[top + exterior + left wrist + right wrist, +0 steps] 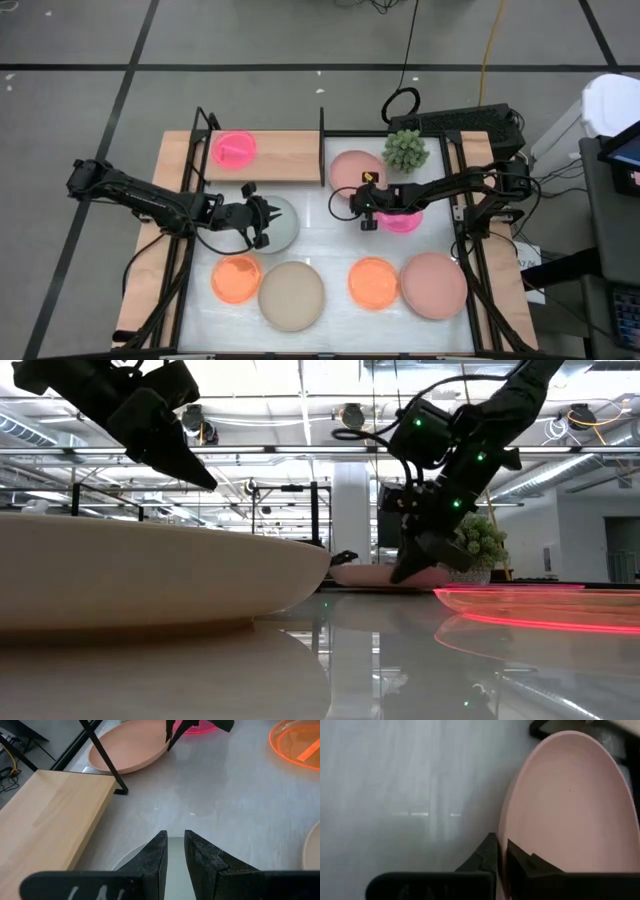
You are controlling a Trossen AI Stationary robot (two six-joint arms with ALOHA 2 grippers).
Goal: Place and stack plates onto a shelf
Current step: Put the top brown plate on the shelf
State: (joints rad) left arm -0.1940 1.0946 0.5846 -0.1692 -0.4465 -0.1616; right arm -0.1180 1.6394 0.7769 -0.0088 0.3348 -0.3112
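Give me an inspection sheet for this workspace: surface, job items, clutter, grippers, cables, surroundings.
Surface: white glossy tabletop, reflective.
Job's things: neon pink plate already on the wooden shelf; grey-green plate, two orange plates, beige plate, two pale pink plates and a second neon pink plate on the table.
Clutter: spiky green plant at the back.
Grippers: left gripper over the grey-green plate, slightly open; right gripper at the rear pale pink plate's rim, jaws nearly together.
Cables: black and yellow leads on the floor behind.
Surroundings: grey floor.
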